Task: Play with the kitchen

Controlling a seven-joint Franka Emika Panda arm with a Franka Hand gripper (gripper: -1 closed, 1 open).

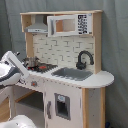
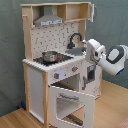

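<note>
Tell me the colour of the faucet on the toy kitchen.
Black. The faucet shows best in the first exterior view.
</note>
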